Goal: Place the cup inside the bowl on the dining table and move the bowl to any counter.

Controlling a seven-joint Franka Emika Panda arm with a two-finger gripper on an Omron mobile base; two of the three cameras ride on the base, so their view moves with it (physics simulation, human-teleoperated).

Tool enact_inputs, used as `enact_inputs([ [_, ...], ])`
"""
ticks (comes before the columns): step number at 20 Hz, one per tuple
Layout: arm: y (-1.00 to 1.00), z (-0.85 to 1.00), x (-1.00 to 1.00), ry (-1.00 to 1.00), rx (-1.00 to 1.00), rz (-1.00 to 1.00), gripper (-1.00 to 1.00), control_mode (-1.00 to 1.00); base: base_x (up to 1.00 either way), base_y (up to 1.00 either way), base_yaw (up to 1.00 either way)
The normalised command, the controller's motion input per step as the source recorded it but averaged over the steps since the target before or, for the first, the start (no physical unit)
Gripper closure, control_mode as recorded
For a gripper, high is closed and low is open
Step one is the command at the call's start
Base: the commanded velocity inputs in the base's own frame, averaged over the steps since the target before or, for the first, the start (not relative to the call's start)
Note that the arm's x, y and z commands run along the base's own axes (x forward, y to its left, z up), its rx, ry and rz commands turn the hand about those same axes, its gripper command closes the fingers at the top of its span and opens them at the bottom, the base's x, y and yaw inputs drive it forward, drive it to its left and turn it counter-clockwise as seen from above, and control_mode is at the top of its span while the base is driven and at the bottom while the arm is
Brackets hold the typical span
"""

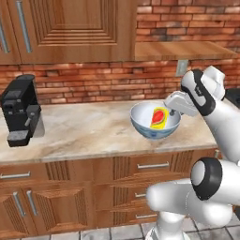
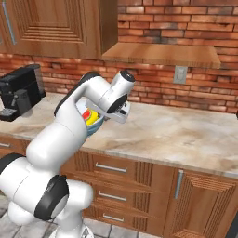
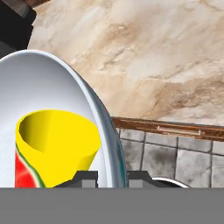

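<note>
Gripper (image 3: 111, 177) was clamped on rim of bowl (image 1: 149, 129), one finger inside, one outside. Bowl was held above counter (image 1: 84, 126), near front edge, by brick wall. Whether bowl touched marble, couldn't tell. Cup (image 1: 159, 117) lay tipped inside bowl, yellow with red watermelon-ish patch. Black coffee machine (image 1: 21, 110) sat further left on counter. No readable brand or writing anywhere.

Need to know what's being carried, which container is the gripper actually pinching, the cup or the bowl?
The bowl: the gripper straddles its rim. The yellow cup merely lies inside it.
</note>
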Motion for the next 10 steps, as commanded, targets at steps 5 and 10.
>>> enact_inputs([
  [5,0.0,0.0,0.0,0.0,0.0,0.0,1.0,1.0,0.6,-0.43,0.01],
  [10,0.0,0.0,0.0,0.0,0.0,0.0,1.0,1.0,0.42,-0.27,0.01],
])
